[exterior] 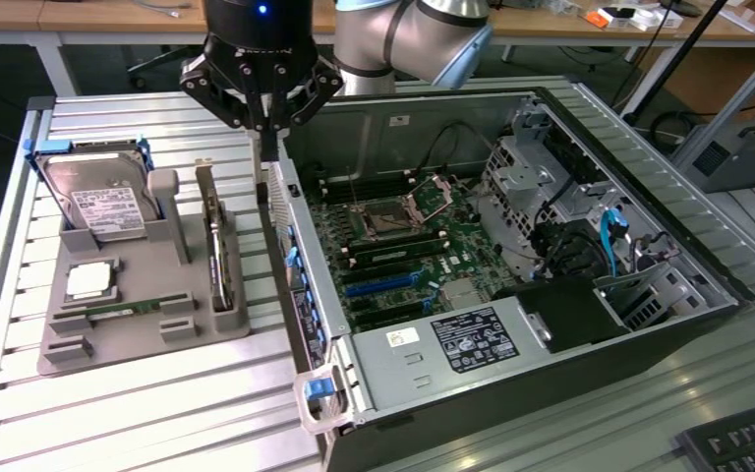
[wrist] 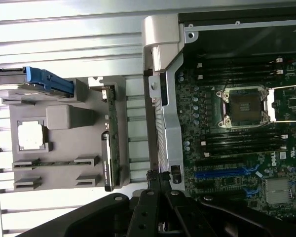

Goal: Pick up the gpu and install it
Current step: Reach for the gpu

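Observation:
The gpu (exterior: 219,246) stands on edge in a slot of the grey holder (exterior: 154,324), thin, with its silver bracket end towards the back of the table. In the wrist view the gpu (wrist: 110,143) shows edge-on beside the case wall. My gripper (exterior: 267,128) hangs shut with nothing between its fingers. It is above the rear wall of the open computer case (exterior: 302,246), to the exterior view's right of the gpu and higher than it. The gripper (wrist: 161,181) shows its fingers pressed together over that wall. The motherboard (exterior: 404,246) lies open inside the case, with blue slots (wrist: 227,173).
The grey holder also carries a hard drive (exterior: 102,202) in a blue frame, a square processor chip (exterior: 89,280) and a narrow RAM stick (exterior: 122,310). All stand on a slatted metal table (exterior: 154,413). A keyboard (exterior: 745,442) lies at the near right corner.

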Motion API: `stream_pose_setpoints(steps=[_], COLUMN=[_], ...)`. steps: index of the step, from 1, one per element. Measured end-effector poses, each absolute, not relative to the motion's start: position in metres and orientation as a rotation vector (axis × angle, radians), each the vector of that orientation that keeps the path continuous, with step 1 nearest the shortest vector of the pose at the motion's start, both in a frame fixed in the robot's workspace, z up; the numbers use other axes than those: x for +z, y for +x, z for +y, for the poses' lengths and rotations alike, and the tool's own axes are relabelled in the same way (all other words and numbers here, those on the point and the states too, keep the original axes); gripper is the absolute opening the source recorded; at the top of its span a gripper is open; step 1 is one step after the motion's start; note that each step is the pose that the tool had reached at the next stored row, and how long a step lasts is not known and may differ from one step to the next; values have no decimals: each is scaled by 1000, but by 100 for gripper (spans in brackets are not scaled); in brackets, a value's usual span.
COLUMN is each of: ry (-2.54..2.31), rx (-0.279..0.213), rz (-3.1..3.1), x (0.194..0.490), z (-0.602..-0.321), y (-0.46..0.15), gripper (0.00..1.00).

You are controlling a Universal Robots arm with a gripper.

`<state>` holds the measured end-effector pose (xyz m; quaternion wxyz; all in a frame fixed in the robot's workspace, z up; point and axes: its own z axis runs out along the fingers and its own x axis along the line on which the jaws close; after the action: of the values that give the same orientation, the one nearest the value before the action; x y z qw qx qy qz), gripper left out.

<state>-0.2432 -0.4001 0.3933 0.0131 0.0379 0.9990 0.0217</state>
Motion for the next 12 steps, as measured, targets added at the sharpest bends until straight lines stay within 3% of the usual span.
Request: stream_pose_setpoints(steps=[12], ry=[118], rx=[68], rz=[3112], x=[393], z=[-400], y=[-250], gripper=[11])
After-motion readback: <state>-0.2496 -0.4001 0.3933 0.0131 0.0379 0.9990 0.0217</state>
